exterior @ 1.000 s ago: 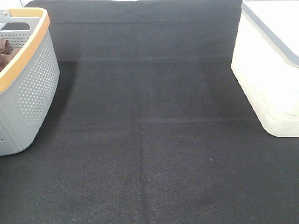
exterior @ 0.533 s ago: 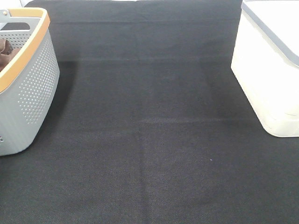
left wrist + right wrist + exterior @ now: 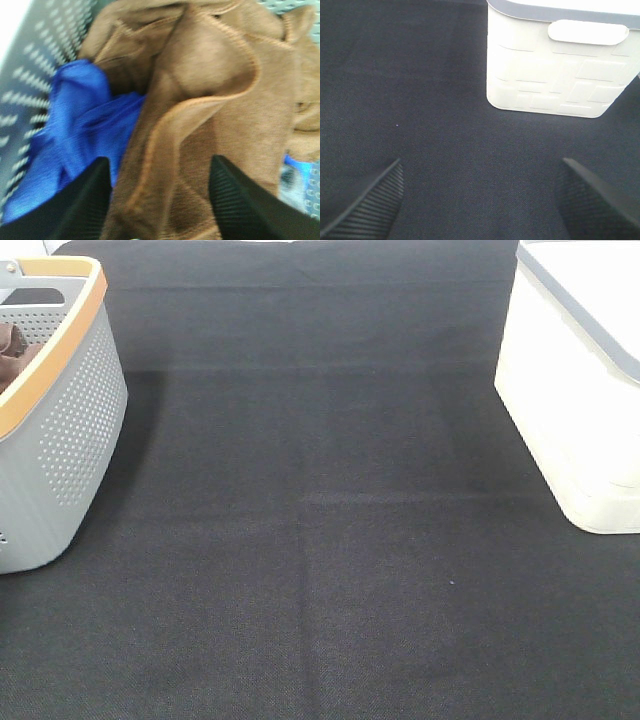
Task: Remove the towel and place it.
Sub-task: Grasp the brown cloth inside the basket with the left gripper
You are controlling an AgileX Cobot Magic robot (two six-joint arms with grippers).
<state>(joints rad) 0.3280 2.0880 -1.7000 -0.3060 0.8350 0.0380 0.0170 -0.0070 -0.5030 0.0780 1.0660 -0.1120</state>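
**Hovering over the towel, jaws wide**

L gripper (image 3: 160,197) hung inside the basket (image 3: 70,430) w/ its jaws spread apart and clamped on nothing. Its two black fingers (image 3: 82,202) stood either side of a raised fold of the towel (image 3: 210,100). Contact w/ the cloth couldn't be told, as the view was blurred.

The towel lay bunched in the basket, brown, stitched edge curling across the top. A blue cloth (image 3: 75,130) lay crumpled beside it, touching it, against the basket's perforated grey wall. From the high cam only a sliver of towel showed, just under the basket's orange rim.

R gripper (image 3: 480,197) was also spread apart, holding nothing, above the black mat (image 3: 320,540). The white bin (image 3: 575,410) stood on the mat well apart from the basket, at the opposite side. The mat stretched between basket and bin.
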